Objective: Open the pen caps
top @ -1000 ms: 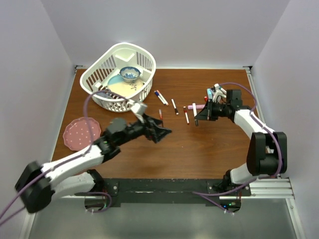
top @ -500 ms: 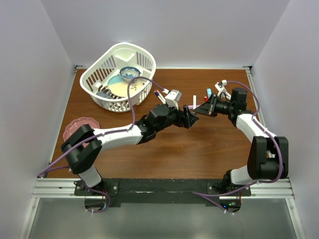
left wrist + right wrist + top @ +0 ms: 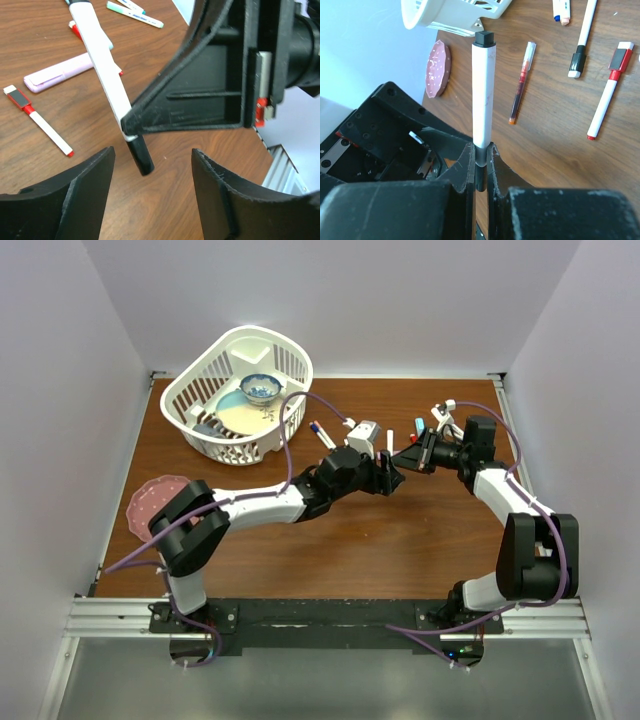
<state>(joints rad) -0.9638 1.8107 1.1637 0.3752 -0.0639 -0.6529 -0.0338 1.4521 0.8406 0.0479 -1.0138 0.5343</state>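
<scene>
Two arms meet above the middle of the brown table (image 3: pixel 380 560), the largest thing in view. Near its far left corner stands a white slotted basket (image 3: pixel 225 445) with a small blue-patterned bowl (image 3: pixel 261 388) inside. A pink plate (image 3: pixel 150 502) lies near the left edge, partly hidden by the left arm. That arm stretches across to the right, so the left gripper (image 3: pixel 392 480) sits just beside the right gripper (image 3: pixel 408 458), nose to nose.

The right gripper is clenched on a white pen (image 3: pixel 481 95), pinching it low on the barrel where white meets black. The barrel rises from the fingers (image 3: pixel 457 172) and ends in a square black stub. From the left wrist, the pen's black cap (image 3: pixel 140 155) pokes out below the right gripper's fingers, above the wood. The left gripper's jaws stand apart, one on each side of that cap, with a clear gap on both sides; it grips nothing.

Loose on the table lie other pens: a lilac marker (image 3: pixel 57 75), a red-tipped pen (image 3: pixel 47 130) with a red-and-black end, two teal-tipped pens (image 3: pixel 135 15) and a clear red pen (image 3: pixel 521 82).
</scene>
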